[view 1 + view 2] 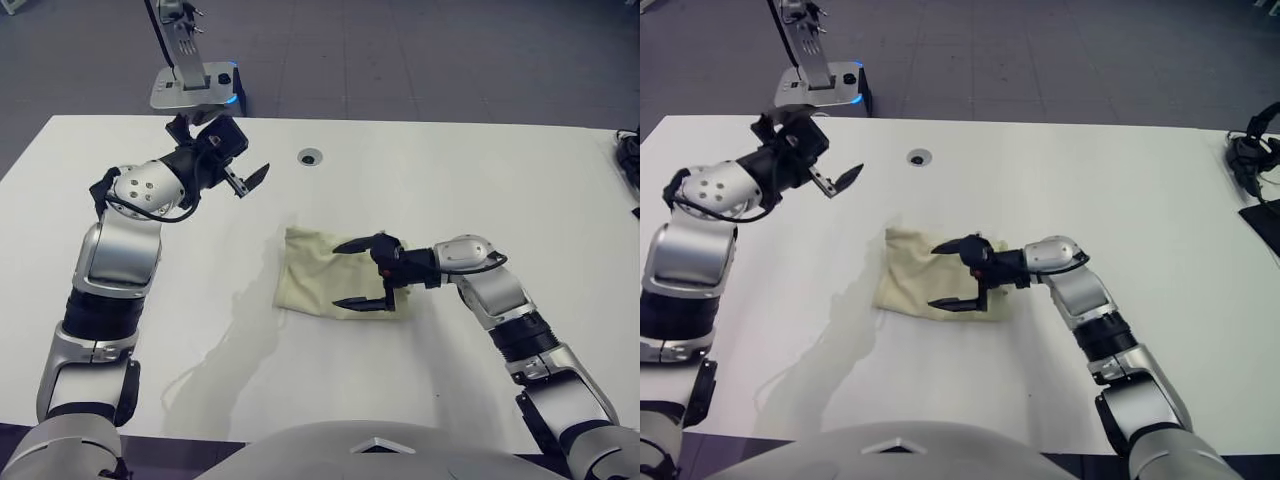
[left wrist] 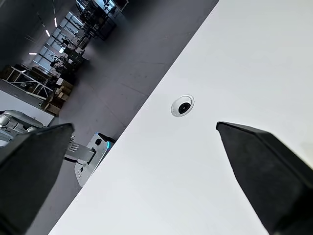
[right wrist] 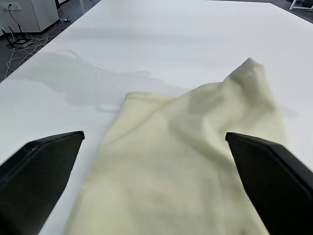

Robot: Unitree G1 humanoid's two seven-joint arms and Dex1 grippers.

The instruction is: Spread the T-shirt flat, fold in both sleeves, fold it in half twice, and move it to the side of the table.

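The pale yellow folded cloth T-shirt [image 1: 305,272] lies near the middle of the white tabletop [image 1: 450,170], with its long axis running from 9 to 3 o'clock. The right tool [image 1: 340,275] comes in from 3 o'clock, its fingers wide apart and pointing to 9 o'clock. One finger is above the 12 o'clock edge and the other above the 6 o'clock edge. The left tool [image 1: 248,180], also apart, hangs well away at 10 o'clock. The right arm is clearly the nearer one, so I judge that it will move the T-shirt aside.
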